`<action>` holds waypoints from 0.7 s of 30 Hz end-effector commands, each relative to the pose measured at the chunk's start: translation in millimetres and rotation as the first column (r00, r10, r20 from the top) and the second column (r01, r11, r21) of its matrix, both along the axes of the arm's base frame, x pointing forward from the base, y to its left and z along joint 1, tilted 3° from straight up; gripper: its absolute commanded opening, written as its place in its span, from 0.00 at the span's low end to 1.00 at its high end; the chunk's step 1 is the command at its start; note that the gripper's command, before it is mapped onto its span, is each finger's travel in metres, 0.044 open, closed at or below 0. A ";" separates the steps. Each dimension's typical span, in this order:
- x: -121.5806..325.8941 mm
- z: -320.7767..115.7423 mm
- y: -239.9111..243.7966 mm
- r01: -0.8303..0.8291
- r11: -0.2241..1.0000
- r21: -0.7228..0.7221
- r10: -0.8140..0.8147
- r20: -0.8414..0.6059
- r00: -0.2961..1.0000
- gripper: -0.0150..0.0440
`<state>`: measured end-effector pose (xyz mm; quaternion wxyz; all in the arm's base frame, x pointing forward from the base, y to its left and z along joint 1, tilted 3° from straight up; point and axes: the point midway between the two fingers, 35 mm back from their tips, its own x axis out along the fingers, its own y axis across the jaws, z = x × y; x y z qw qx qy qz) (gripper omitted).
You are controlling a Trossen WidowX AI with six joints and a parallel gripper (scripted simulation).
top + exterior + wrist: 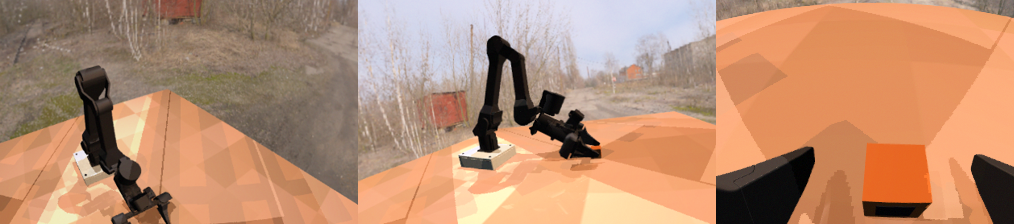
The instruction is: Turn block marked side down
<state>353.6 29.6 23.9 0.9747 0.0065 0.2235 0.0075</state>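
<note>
Between the spread fingers, the block (896,176) is seen resting on the table (863,70), touching neither one. Gripper (584,147) is released, jaws wide, nothing held. Block's top face is plain orange; a dark face is turned toward the wrist camera. Whether that is the marked side cannot be told. From the exterior view, only an orange sliver of the block shows at the fingertips, low on the table. Arm (519,85) is folded down and forward from its base (487,156). Top view: gripper partly cut off at the frame's lower edge.
</note>
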 end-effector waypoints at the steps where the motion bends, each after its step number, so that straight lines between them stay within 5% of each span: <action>1: 8.4 5.1 0.9 -0.002 1.000 -0.004 0.002 -0.061 0.998 1.00; 11: -12.2 57.7 -0.6 -0.008 1.000 -0.005 0.005 -0.402 0.916 1.00; 21: -24.3 69.7 -1.7 -0.007 1.000 -0.005 0.004 -0.452 0.892 1.00</action>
